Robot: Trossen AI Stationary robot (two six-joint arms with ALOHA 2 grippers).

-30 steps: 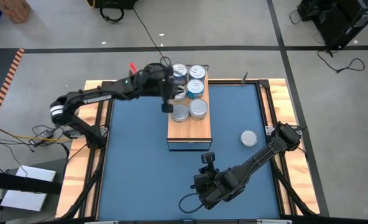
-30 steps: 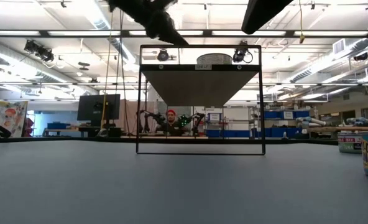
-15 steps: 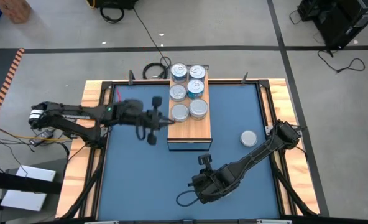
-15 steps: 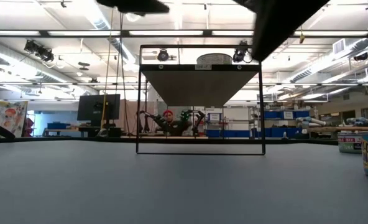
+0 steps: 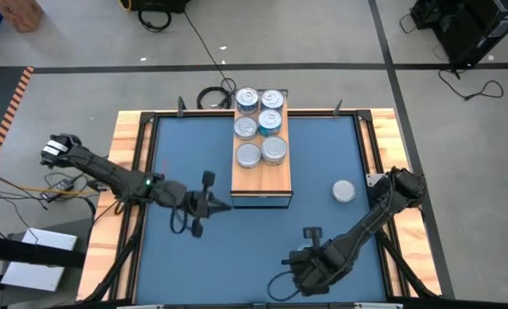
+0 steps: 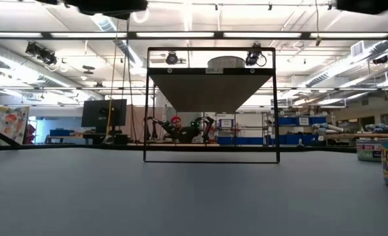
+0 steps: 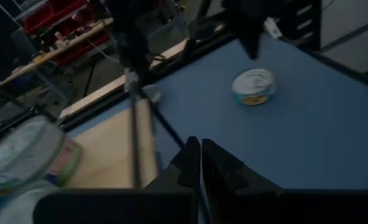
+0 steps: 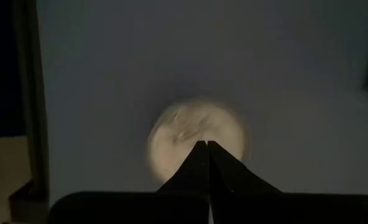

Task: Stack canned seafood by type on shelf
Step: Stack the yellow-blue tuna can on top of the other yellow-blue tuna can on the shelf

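both sets of jaws are pressed together w/ nothing between them. left gripper (image 5: 204, 206) hangs well above the blue mat (image 5: 185, 257), just off the shelf's near-left corner; right gripper (image 5: 308, 243) sits over the mat toward the front, well apart from the shelf (image 5: 275, 176).

six tins (image 5: 261, 124) stand on the wood top in three pairs, all crowded toward the far end; near end is bare. can't tell from above whether any spot holds more than one tin. one loose tin (image 5: 343, 190) lies on the mat just right of the shelf, silver lid up; left wrist view shows another by the right gripper, w/ a teal-ish side.

judgement: placing phase looks mostly done, w/ only those two stray tins left to fetch. next move prob. falls to the right arm, since it's nearer: swing over one tin, spread the fingers wide enough for the rim, drop down, clamp, then carry it to the matching type on the shelf. label too small to read, so which pile it belongs to is unclear.
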